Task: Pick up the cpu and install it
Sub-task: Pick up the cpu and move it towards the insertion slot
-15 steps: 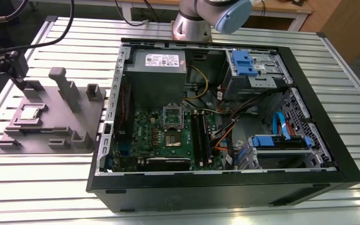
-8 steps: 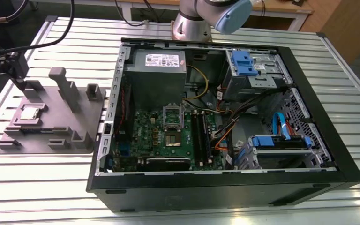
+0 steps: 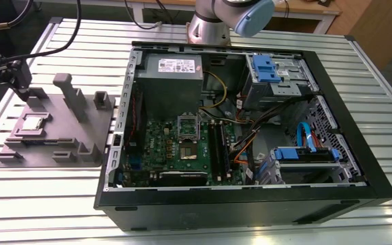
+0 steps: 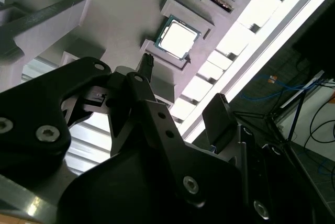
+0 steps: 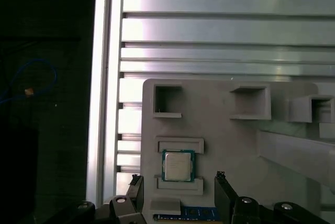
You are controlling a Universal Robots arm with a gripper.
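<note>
The cpu (image 3: 32,124) lies flat, silvery top up, in a shallow seat on the grey holder (image 3: 80,127). The holder rests on the slatted table (image 3: 46,204) at the exterior view's left, right beside the open computer case (image 3: 250,204) with the motherboard (image 3: 175,148) inside it. The tool (image 5: 178,177) hangs over that holder, empty, with its two fingers spread wide. In the first wrist view the chip (image 5: 178,165) sits just ahead of the gap between the fingertips (image 5: 137,179) and nothing touches it. The step in hand looks like the approach for the pick, so the task is barely begun. The seat has raised lips on two opposite sides of the chip. The fingers line up with the two free sides, which seems the right way round. To do this well, the tool should be centred over the chip and squared to its edges. The fingers should stay wide until they are level with the pale rim, then close gently on the edges and not press on the top. An off-centre close would likely tilt the chip or jam it against a lip.
</note>
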